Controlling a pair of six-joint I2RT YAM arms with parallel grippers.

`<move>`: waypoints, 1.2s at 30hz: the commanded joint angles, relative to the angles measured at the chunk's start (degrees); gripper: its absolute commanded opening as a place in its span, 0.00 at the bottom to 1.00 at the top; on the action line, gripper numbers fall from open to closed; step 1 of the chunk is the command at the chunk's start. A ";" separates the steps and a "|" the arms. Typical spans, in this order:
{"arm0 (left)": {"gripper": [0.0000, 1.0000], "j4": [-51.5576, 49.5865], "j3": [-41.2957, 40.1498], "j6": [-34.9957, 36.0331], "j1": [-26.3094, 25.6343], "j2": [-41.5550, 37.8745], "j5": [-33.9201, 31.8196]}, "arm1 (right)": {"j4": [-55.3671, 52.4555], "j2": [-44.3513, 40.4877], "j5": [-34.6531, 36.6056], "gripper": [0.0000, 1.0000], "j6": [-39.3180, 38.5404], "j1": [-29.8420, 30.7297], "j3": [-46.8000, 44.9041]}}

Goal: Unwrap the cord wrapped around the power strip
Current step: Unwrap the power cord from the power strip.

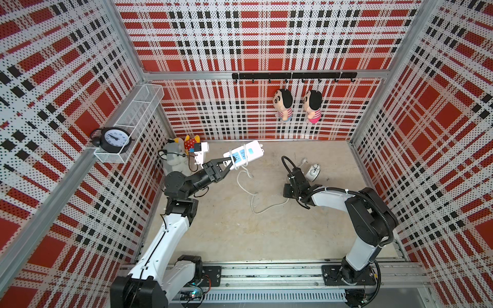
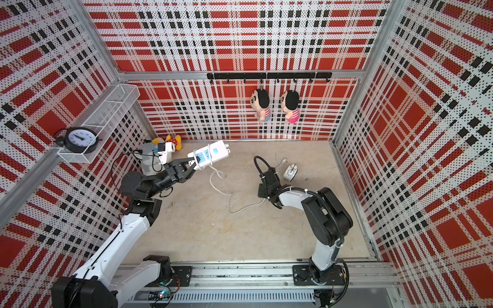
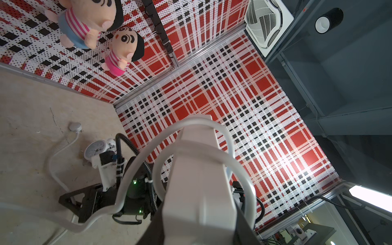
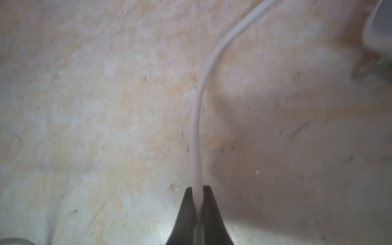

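- L gripper [image 1: 231, 162] clamps one end of the power strip [image 1: 246, 152], lifted over rear of table [image 1: 226, 234].
- R gripper [image 4: 198, 189] pinched tight on the cord [image 4: 197, 127], low at the tabletop.
- Progress: approx. halfway. Slack lies loose, two loops left on strip.

Near half of the floor [image 1: 240, 240] between the arms is bare, wide room to pass; mid-floor the slack cord [image 4: 195, 137] loops down from the raised power strip [image 1: 244, 154] across to the right gripper [image 4: 198, 188], pinched on it low at the floor. Back-left corner blocked: plush toys [image 1: 176, 157] behind the left gripper [image 1: 232, 163], clamped on the strip's end. White alarm clock [image 1: 312, 172] and plug [image 1: 304, 160] sit just beyond the right gripper; back-right floor bare, two dolls [image 1: 283, 105] hang on the wall above.
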 commanded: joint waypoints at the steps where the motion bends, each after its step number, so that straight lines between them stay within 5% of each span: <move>1: 0.00 1.98 -0.37 -0.11 0.44 -1.70 0.37 | 0.05 0.81 2.74 0.00 -3.24 -5.03 4.41; 6: 0.00 1.96 -0.54 -0.58 0.44 -3.04 0.45 | -2.31 3.85 1.52 0.00 -7.99 -7.83 10.33; 12: 0.00 1.92 -0.63 -0.77 0.40 -4.31 1.33 | -3.25 3.27 0.01 0.48 -10.04 -7.83 12.53; 17: 0.00 1.91 -0.41 -0.27 0.15 -2.84 1.60 | -0.46 -9.45 0.64 0.72 -14.18 -7.77 7.43; 22: 0.00 2.09 -1.19 0.88 -1.20 -2.04 1.04 | 3.78 -25.47 -1.30 0.75 -19.31 -5.95 -5.72; 23: 0.00 2.24 -1.47 1.02 -1.53 -1.93 0.89 | 12.60 -28.66 -2.38 0.75 -20.66 -4.17 -10.00; 24: 0.00 2.42 -1.66 0.95 -1.90 -1.78 0.84 | 25.00 -31.52 -17.09 0.77 -39.23 -2.18 -14.35; 26: 0.00 2.52 -2.02 1.03 -2.51 -1.78 0.51 | 35.56 -34.63 -23.26 0.80 -47.24 1.18 -21.89; 30: 0.00 2.58 -2.46 0.82 -3.46 -2.25 0.19 | 52.32 -30.76 -35.40 0.80 -52.84 4.90 -26.82; 36: 0.00 2.53 -3.08 0.31 -4.48 -3.17 -0.09 | 62.24 -18.95 -38.96 0.77 -53.78 10.78 -21.21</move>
